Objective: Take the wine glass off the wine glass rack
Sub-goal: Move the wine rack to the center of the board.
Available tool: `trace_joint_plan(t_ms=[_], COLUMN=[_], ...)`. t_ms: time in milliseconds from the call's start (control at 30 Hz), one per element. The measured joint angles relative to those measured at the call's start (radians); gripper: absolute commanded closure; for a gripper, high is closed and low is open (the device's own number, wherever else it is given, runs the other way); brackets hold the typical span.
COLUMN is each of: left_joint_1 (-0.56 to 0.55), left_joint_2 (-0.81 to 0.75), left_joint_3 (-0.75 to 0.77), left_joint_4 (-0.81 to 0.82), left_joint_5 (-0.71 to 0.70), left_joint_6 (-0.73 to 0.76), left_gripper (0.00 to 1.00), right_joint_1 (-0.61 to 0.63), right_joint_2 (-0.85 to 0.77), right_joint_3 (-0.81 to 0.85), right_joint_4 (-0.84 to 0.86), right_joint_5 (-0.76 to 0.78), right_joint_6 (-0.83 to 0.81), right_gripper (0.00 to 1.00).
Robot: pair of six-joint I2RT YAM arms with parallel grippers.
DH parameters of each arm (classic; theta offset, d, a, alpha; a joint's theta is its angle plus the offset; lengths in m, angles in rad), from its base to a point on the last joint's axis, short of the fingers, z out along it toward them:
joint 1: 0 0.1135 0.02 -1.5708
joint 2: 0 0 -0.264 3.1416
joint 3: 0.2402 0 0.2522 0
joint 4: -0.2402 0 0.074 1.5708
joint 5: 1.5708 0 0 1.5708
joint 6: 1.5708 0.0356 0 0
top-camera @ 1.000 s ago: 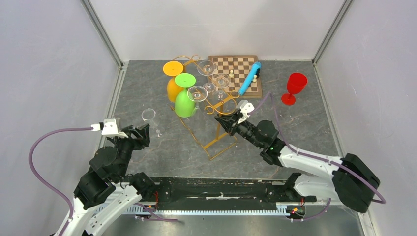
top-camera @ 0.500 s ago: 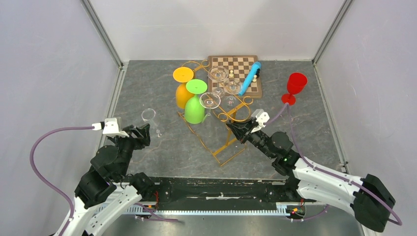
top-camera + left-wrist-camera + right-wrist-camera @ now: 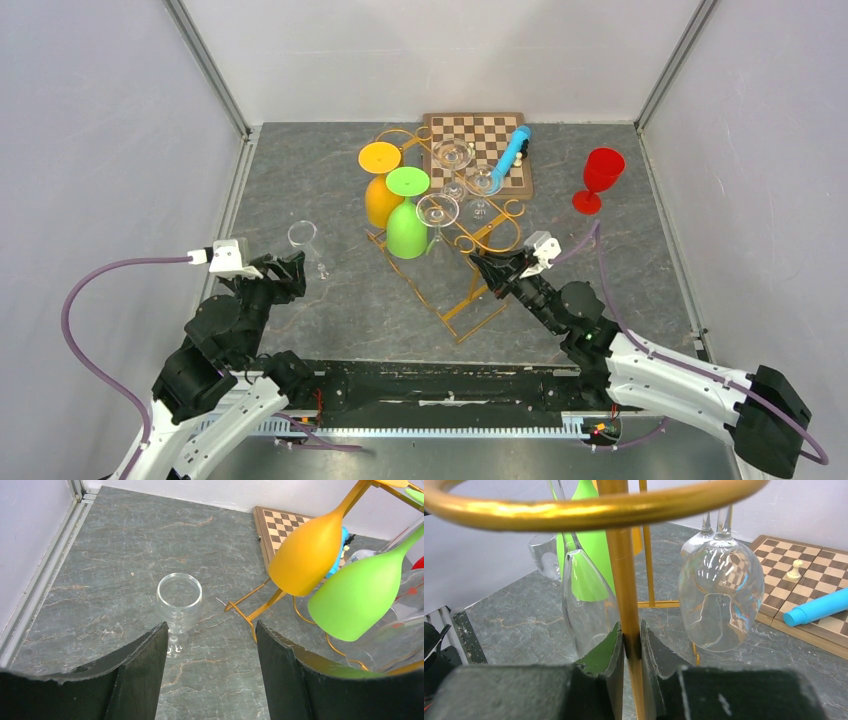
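Note:
The gold wine glass rack (image 3: 465, 300) stands mid-table. An orange wine glass (image 3: 380, 195), a green one (image 3: 407, 230) and several clear ones (image 3: 437, 212) hang upside down from it. My right gripper (image 3: 482, 266) is shut on the rack's upright rod (image 3: 624, 580). In the right wrist view the gripper (image 3: 632, 645) has clear bowls (image 3: 720, 595) hanging on both sides of it. One clear wine glass (image 3: 303, 237) stands upright on the table at the left. My left gripper (image 3: 285, 268) is open just in front of that glass (image 3: 179, 602), with nothing between its fingers (image 3: 150, 655).
A wooden chessboard (image 3: 480, 140) lies at the back, with a blue cylinder (image 3: 510, 155) and small chess pieces on it. At the right a red goblet (image 3: 600, 178) stands upright. Metal-framed walls close in the table's left, right and back.
My right gripper has dragged the rack, with its hanging glasses, to the right and a little toward the near edge. The left arm and the clear glass beside it have not moved.

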Motion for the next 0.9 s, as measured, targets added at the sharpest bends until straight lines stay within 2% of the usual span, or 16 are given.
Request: trace_joint_plan(t_ms=[300, 500, 667, 900], left_joint_1=[0.0, 0.0, 0.0, 0.0], left_joint_2=[0.0, 0.0, 0.0, 0.0], left_joint_3=[0.0, 0.0, 0.0, 0.0], left_joint_4=[0.0, 0.0, 0.0, 0.0], left_joint_5=[0.0, 0.0, 0.0, 0.0], left_joint_6=[0.0, 0.0, 0.0, 0.0], left_gripper=[0.29, 0.29, 0.29, 0.29], right_joint_1=[0.111, 0.226, 0.314, 0.351], right_joint_2=[0.087, 0.176, 0.311, 0.455], right_joint_3=[0.0, 0.022, 0.084, 0.158], right_joint_4=[0.105, 0.182, 0.248, 0.319], right_joint_5=[0.087, 0.208, 0.291, 0.333], right_joint_6=[0.003, -0.004, -0.008, -0.001], right_gripper=[1.0, 1.0, 1.0, 1.0])
